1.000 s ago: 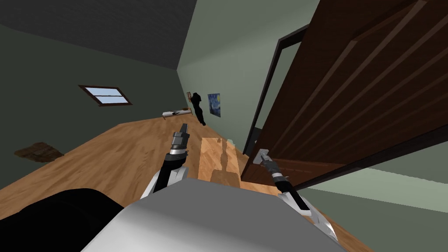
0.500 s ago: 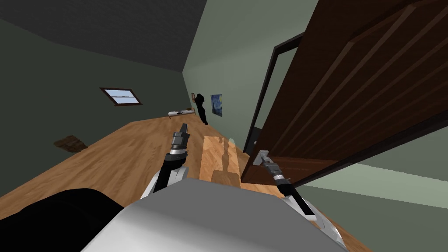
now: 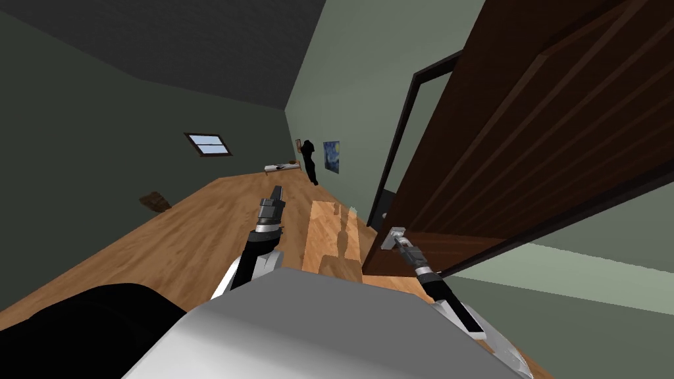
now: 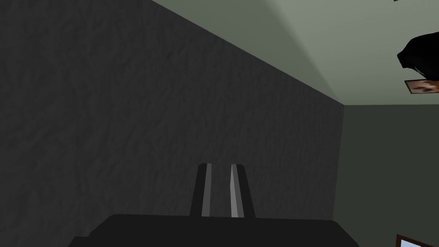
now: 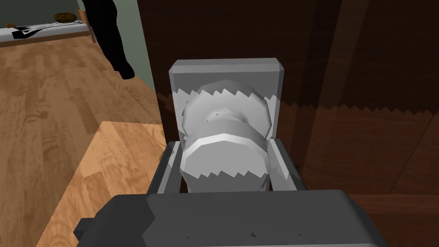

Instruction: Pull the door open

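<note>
My right gripper [image 5: 225, 145] pinched the grey knob [image 5: 227, 113] between its fingers, the dark door [image 5: 364, 85] just beyond them standing ajar, so I judged a steady pull along its arc best, while my left gripper [image 4: 221, 171] hung idle, its fingers parted.

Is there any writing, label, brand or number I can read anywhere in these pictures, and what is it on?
None: no readable text anywhere.
The dark brown door, its grey knob and back plate are blank.
The blue wall painting and the small framed picture bear images, no lettering.
</note>
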You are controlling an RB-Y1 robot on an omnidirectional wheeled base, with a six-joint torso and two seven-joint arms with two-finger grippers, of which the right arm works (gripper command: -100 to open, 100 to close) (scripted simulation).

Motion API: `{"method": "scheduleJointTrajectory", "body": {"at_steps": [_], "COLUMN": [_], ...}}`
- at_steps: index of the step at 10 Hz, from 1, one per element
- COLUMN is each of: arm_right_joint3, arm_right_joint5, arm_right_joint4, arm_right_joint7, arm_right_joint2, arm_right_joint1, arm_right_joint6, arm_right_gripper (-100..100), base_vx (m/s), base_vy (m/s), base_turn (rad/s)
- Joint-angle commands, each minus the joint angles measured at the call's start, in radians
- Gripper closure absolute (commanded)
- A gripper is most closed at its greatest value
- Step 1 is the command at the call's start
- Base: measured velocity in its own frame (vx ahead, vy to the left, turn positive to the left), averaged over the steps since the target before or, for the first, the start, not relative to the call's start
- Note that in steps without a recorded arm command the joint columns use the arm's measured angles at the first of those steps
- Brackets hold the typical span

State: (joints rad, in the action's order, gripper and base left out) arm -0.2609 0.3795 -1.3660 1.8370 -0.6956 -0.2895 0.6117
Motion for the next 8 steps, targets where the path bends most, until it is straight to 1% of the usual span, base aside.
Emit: {"method": "scheduleJointTrajectory", "body": {"at_steps": [1, 3, 4, 5, 6, 8], "arm_right_joint3": [-0.007, -0.016, -0.015, -0.024, -0.025, -0.033], "arm_right_joint5": [-0.003, -0.007, -0.006, -0.012, -0.013, -0.019], "arm_right_joint4": [0.001, 0.004, 0.003, 0.010, 0.011, 0.019], "arm_right_joint7": [0.017, 0.033, 0.026, 0.039, 0.043, 0.060], "arm_right_joint2": [-0.017, -0.035, -0.029, -0.040, -0.043, -0.060], "arm_right_joint1": [-0.006, -0.012, -0.013, -0.018, -0.019, -0.024], "arm_right_joint6": [0.023, 0.045, 0.031, 0.049, 0.055, 0.081], "arm_right_gripper": [100, 100, 100, 100, 100, 100], "base_vx": [-0.220, -0.185, -0.073, -0.101, -0.163, -0.195], "base_vy": [-0.076, -0.087, -0.044, -0.069, -0.100, -0.073], "base_turn": [0.116, 0.107, 0.032, 0.125, 0.127, 0.129]}}
